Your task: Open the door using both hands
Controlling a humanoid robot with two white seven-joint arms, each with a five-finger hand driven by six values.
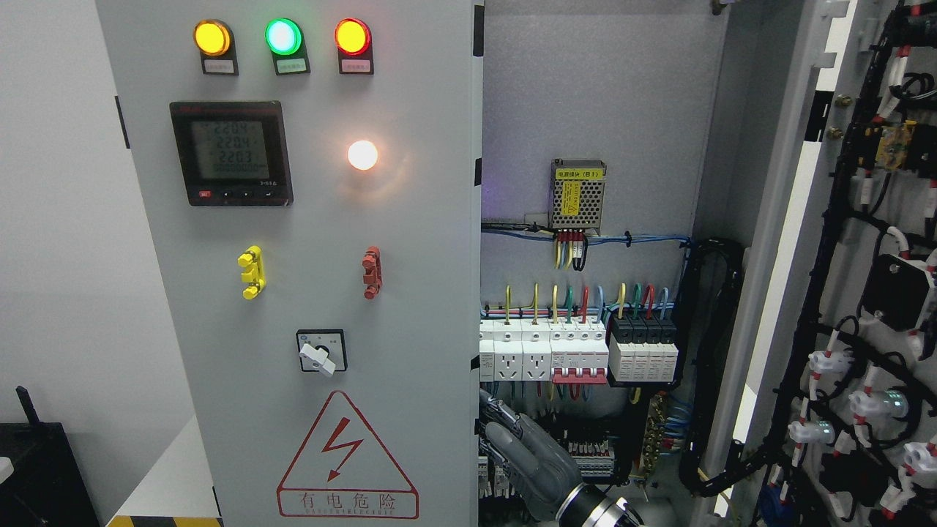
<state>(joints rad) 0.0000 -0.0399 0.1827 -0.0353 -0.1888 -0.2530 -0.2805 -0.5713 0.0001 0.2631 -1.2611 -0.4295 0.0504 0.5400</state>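
A robot hand reaches up from the bottom edge, fingers loosely extended and holding nothing, just right of the left door's upright free edge.

You see a pale grey cabinet door carrying three round lamps: amber, green and orange-red. Below sit a black meter with a grey-green screen, a yellow handle and a red handle. The warning triangle is red-outlined with a red bolt. The hand is dark grey.
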